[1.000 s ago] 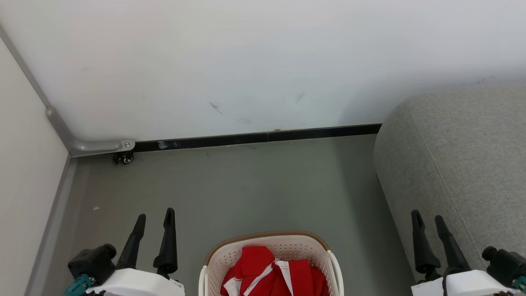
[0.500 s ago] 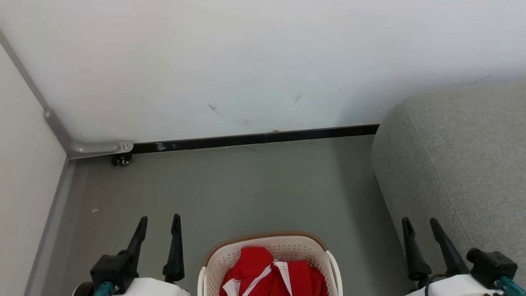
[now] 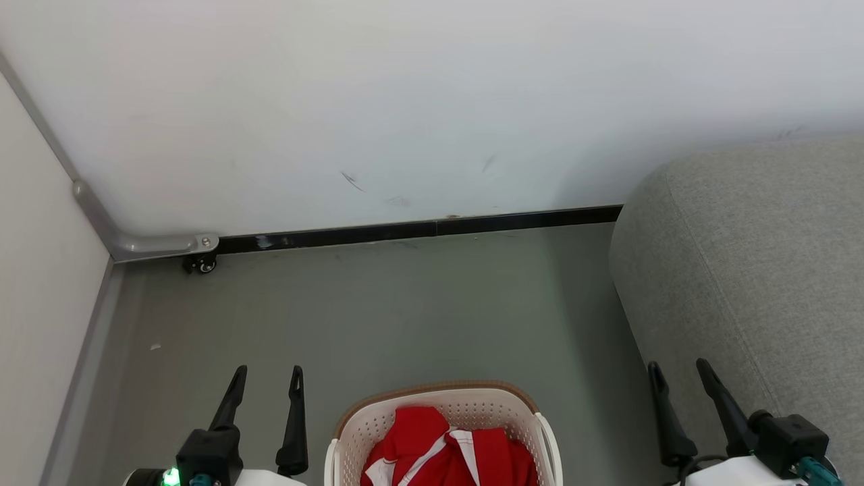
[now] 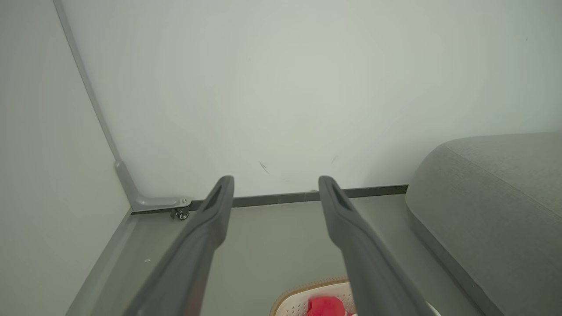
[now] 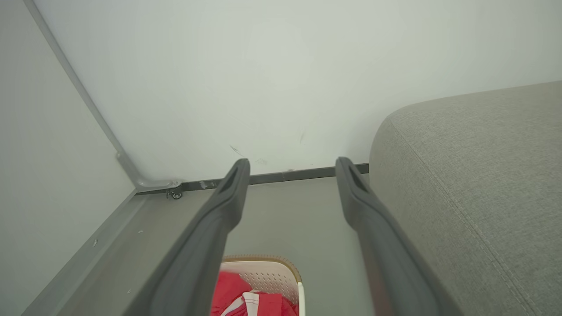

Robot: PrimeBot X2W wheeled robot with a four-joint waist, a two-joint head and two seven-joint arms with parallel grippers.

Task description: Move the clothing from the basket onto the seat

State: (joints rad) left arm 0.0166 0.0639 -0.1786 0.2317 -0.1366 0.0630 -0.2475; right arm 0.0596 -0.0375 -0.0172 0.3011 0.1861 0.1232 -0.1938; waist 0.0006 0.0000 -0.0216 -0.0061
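The cream-white basket (image 3: 439,399) with a brown rim stands on the grey floor at the bottom middle of the head view. Red clothing (image 3: 445,449) with white stripes lies bunched inside it. The grey woven seat (image 3: 756,256) fills the right side, just right of the basket. My left gripper (image 3: 268,372) hangs open left of the basket, holding nothing. My right gripper (image 3: 678,370) is open at the seat's near edge, right of the basket, also holding nothing. The wrist views show the basket (image 4: 303,292) (image 5: 272,267), the clothing (image 4: 326,306) (image 5: 239,294) and the seat (image 4: 496,197) (image 5: 478,175) beyond the spread left gripper (image 4: 276,181) and right gripper (image 5: 293,163).
A white wall (image 3: 405,101) with a dark skirting strip (image 3: 418,228) closes the far side. A pale panel (image 3: 40,283) on a metal frame with a small caster (image 3: 200,264) bounds the left. Bare grey floor (image 3: 405,310) lies between the basket and the wall.
Both grippers have drawn back toward the bottom edge of the head view and turned about their wrists, staying open. The basket, clothing and seat have not moved.
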